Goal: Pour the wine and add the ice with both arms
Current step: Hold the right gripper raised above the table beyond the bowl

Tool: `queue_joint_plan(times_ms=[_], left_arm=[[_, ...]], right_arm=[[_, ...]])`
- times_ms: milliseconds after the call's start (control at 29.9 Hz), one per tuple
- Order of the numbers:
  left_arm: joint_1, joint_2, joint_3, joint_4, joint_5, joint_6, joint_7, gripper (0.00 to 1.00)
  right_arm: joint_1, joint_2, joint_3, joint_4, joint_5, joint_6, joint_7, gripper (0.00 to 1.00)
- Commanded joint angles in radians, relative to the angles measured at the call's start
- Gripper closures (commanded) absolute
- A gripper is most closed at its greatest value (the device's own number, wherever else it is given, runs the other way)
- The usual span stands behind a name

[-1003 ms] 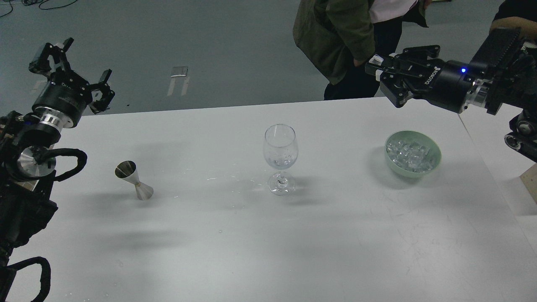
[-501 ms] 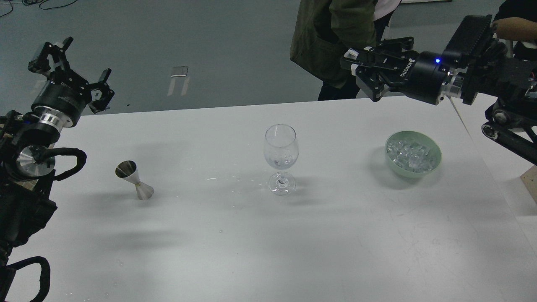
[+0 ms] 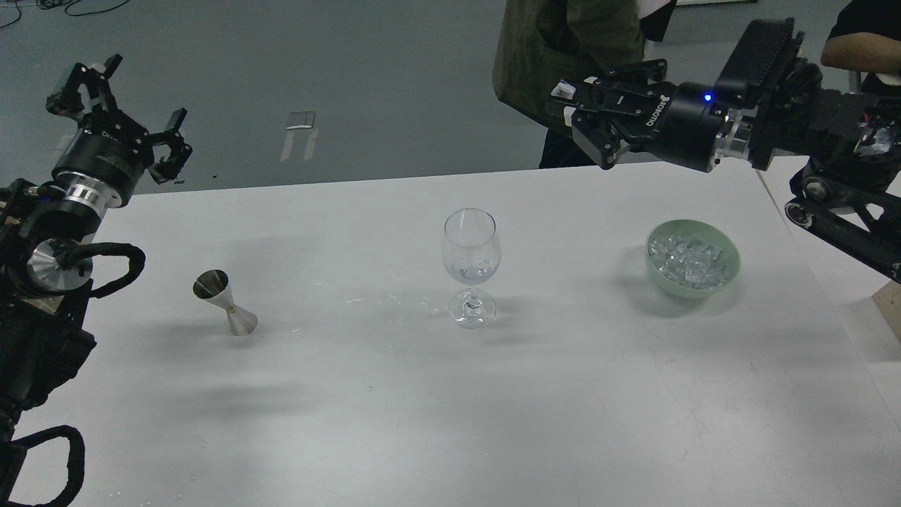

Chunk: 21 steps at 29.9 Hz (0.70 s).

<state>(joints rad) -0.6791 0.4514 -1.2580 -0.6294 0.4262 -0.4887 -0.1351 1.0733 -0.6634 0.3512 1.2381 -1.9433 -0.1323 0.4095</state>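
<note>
A clear stemmed wine glass (image 3: 471, 248) stands upright at the table's middle, with a little clear content low in its bowl. The ice (image 3: 688, 258), many small clear cubes, fills a pale green bowl (image 3: 729, 276) to the right. A steel double-cone jigger (image 3: 225, 302) stands tilted at the left. My left gripper (image 3: 121, 105) is open and empty, raised beyond the table's far left corner. My right gripper (image 3: 581, 125) is closed and empty, held high over the table's back edge, up and left of the bowl.
A person in a green jacket (image 3: 556, 56) stands just behind the table's back edge, close to my right gripper. Another person's arm (image 3: 862, 49) shows at the top right. The white table (image 3: 450, 408) ends at the right, past the bowl.
My right arm has swung left and slightly up, its gripper going from up and left of the bowl to farther left. My left gripper has barely moved.
</note>
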Motion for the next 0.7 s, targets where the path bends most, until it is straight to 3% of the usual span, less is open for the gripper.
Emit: queue_joint_plan(times_ms=[0,668], left_arm=[[0.0,0.0,0.0,0.0,0.002,0.0,0.0,0.02],[-0.002,0.003,0.0,0.0,0.003,0.0,0.0,0.02]], right_arm=[[-0.001,-0.001,-0.001,0.0,0.0,0.0,0.0,1.0],[-0.001,-0.004,-0.003,-0.002,-0.002,0.0,0.002,1.0]])
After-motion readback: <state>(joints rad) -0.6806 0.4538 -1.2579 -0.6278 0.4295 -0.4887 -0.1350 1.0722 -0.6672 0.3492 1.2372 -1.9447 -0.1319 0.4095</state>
